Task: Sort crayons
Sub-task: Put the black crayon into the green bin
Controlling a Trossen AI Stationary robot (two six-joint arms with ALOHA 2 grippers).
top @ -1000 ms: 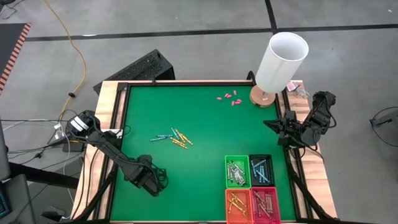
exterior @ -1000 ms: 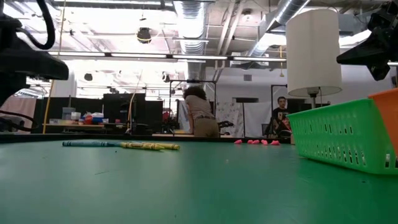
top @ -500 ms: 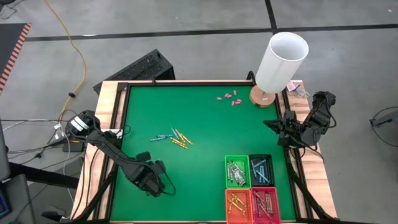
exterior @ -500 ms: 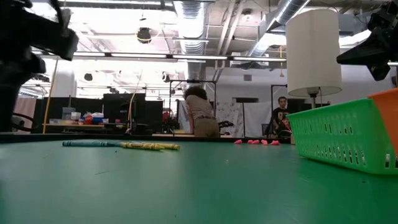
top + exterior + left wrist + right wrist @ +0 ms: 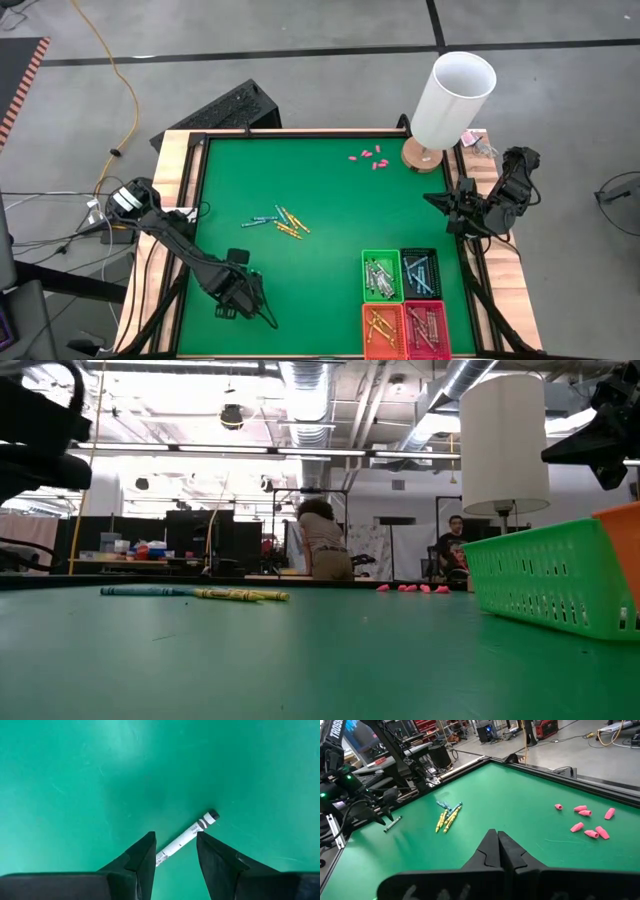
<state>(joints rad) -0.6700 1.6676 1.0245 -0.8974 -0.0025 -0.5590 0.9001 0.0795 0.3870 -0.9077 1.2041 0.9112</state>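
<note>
A grey-white crayon (image 5: 186, 836) with a dark tip lies flat on the green mat (image 5: 320, 200) near its near left corner; it is also seen in the right wrist view (image 5: 393, 824). My left gripper (image 5: 242, 296) hangs over it, pointing down. It is open, with a finger on either side of the crayon's middle (image 5: 175, 851) and clear of it. More crayons (image 5: 277, 221), light blue and yellow, lie together on the mat left of centre. My right gripper (image 5: 446, 201) waits shut at the table's right edge (image 5: 498, 844).
Four small bins stand at the near right: green (image 5: 381, 275), black (image 5: 420, 272), orange (image 5: 383, 328) and red (image 5: 427, 328), each holding crayons. Pink stubby pieces (image 5: 367, 157) lie at the far side, next to a white cylinder on a wooden base (image 5: 450, 95).
My left gripper has rolled about a quarter turn around its downward-pointing axis while staying over the same spot. Its fingers keep the same gap.
</note>
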